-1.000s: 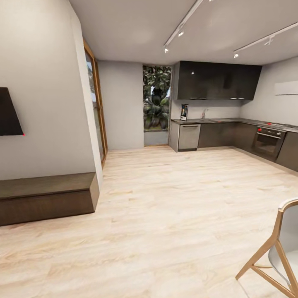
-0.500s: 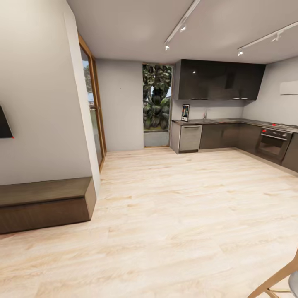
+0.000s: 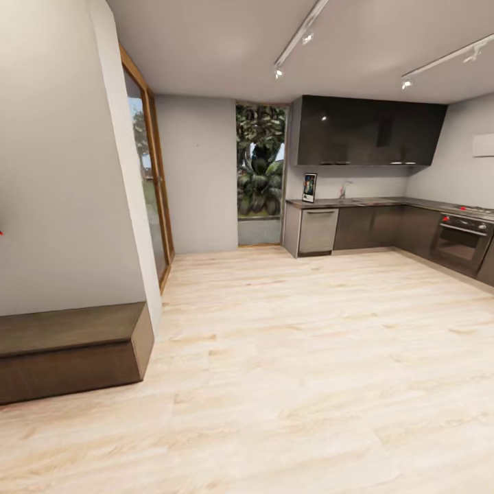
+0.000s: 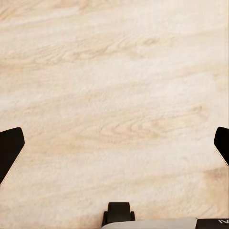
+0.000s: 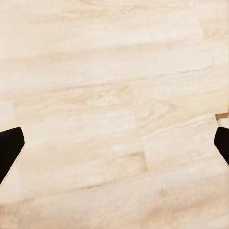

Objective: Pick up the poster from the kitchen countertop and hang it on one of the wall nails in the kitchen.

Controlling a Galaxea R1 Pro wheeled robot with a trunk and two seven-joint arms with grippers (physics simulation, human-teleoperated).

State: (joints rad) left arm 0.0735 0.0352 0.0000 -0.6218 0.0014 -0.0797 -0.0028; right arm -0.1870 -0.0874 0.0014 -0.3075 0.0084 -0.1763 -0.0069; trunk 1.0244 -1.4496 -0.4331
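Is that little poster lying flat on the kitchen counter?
No, the poster stands upright at the left end of the kitchen countertop, against the wall under the dark upper cabinets.

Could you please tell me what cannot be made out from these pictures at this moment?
- The poster: head view, too small and far to read.
- Wall nails: head view, too tiny; one faint dot on the grey wall is unsure.
- Left gripper and right gripper: fingers cut by picture edges.

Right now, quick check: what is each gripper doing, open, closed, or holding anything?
Left gripper: open, fingers spread wide, nothing between them, wood floor beneath.
Right gripper: open, fingers spread wide, nothing held, over the same floor.
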